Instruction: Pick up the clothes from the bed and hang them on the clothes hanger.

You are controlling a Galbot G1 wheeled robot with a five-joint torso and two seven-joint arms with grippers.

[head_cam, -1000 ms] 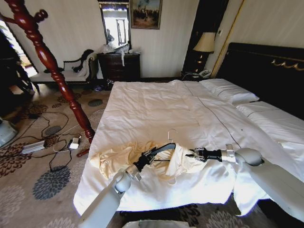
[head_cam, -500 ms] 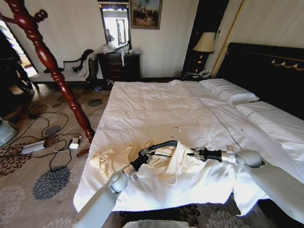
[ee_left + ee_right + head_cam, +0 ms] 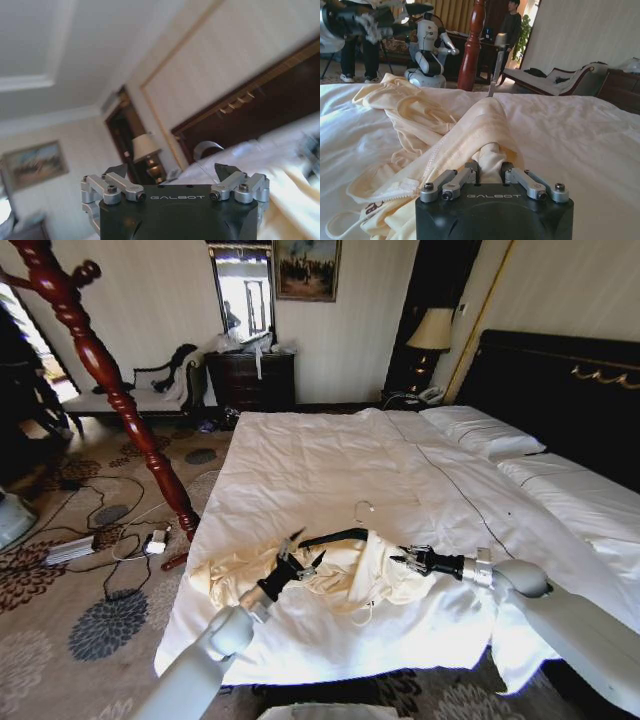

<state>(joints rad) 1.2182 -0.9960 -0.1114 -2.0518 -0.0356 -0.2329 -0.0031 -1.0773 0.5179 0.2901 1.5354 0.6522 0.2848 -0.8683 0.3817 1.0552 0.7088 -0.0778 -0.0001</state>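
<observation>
The cream-yellow clothes lie bunched near the foot edge of the bed. The black clothes hanger rests on the heap, one end tucked into the cloth and its metal hook pointing toward the back wall. My left gripper is open just beside the hanger's free end, holding nothing; the left wrist view shows the left gripper with spread fingers. My right gripper is shut on a fold of the garment. In the right wrist view the right gripper pinches the clothes, with the hanger poking up beyond.
A red turned-wood stand leans over the floor left of the bed, with cables on the carpet. Pillows and the black headboard are at the far right. A dresser stands against the back wall.
My left gripper has opened, let go of the hanger and drawn back a little to the left. The hanger now rests in the garment. The right gripper keeps its hold.
</observation>
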